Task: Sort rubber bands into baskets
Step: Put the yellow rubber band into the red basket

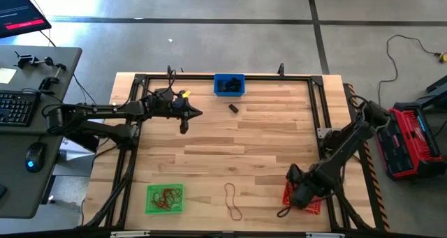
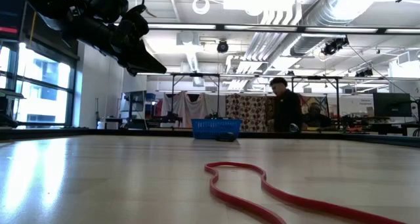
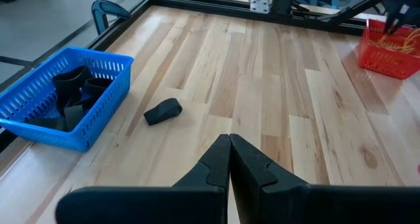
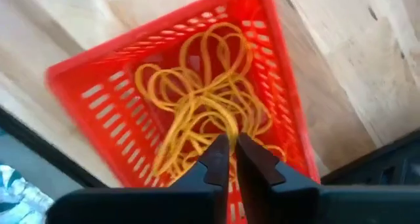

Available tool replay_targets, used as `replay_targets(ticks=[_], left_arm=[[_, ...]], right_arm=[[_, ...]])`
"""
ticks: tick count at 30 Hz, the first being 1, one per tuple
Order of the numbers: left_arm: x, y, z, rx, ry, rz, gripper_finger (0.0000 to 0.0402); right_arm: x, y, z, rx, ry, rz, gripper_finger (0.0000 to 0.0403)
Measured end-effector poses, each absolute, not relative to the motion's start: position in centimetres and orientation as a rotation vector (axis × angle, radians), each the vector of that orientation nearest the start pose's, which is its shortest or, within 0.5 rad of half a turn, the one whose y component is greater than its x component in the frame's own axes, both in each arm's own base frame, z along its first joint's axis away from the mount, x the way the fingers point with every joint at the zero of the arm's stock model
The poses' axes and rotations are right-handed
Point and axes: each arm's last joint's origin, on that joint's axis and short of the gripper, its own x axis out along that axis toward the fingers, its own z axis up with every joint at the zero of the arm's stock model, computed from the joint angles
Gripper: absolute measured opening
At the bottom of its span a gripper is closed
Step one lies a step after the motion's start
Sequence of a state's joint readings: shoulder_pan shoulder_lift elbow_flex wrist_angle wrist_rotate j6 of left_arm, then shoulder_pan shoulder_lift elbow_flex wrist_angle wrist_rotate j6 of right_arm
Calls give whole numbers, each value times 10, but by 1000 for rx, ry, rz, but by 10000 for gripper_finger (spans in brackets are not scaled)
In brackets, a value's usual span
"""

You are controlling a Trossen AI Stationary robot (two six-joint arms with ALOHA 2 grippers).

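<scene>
The red basket (image 4: 85, 86) at the table's near right holds a tangle of yellow rubber bands (image 4: 203, 86). My right gripper (image 4: 231, 148) points down into it, its fingers a narrow slit apart. The blue basket (image 1: 229, 84) at the far edge holds black bands (image 3: 72, 92). One black band (image 3: 163, 111) lies beside it on the table. The green basket (image 1: 165, 198) at the near left holds reddish-brown bands. A reddish-brown band (image 1: 232, 199) lies loose near the front edge. My left gripper (image 3: 230, 148) hangs shut above the far left of the table. My right gripper comes from above, pointing down into the red basket. A yellow strand (image 4: 230, 127) runs from the tangle up to the fingertips. I cannot tell whether the fingers touch it.
A black frame (image 1: 318, 112) borders the wooden table. Left of the table stands a desk with a keyboard (image 1: 17, 107) and a mouse. A red case (image 1: 412, 140) sits on the floor at the right. A person (image 2: 285, 106) stands in the room beyond the far edge.
</scene>
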State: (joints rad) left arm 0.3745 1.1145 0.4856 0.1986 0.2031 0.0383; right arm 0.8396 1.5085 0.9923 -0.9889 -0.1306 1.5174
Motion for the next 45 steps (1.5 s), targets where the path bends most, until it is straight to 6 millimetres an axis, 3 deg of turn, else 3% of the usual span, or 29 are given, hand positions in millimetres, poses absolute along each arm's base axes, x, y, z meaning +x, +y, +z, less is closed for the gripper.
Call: replay_targets(ticks=[5,11,14,19,21,26,30,35,40,45], left_arm=[[213,70,205,-69,417,127,0],[218,56,205,-60,416,68,0],[220,47,206,-62,409,29,0],[224,24,206,-48,412,-69,0],[225,14,206,-64,417,-108,0],[230,-12,218,-31,394,-116,0],[239,-28,234,-42,350,10,0],[261,-49,245,-43,359,40,0],[297,-75,252,-39,431,14,0],[332,-96,252,-31,473,-49,0]], right_arm=[[174,184,201,623,1629,-399,86],[186,184,220,521,1615,-215,147],[192,186,238,445,1552,-162,131],[199,175,258,402,1445,-212,30],[200,171,261,366,1414,-201,10],[190,155,258,264,1326,-117,4],[164,137,239,342,1282,-34,1],[138,119,218,435,1181,22,0],[123,116,220,448,1146,110,0],[114,133,227,505,1200,298,0]])
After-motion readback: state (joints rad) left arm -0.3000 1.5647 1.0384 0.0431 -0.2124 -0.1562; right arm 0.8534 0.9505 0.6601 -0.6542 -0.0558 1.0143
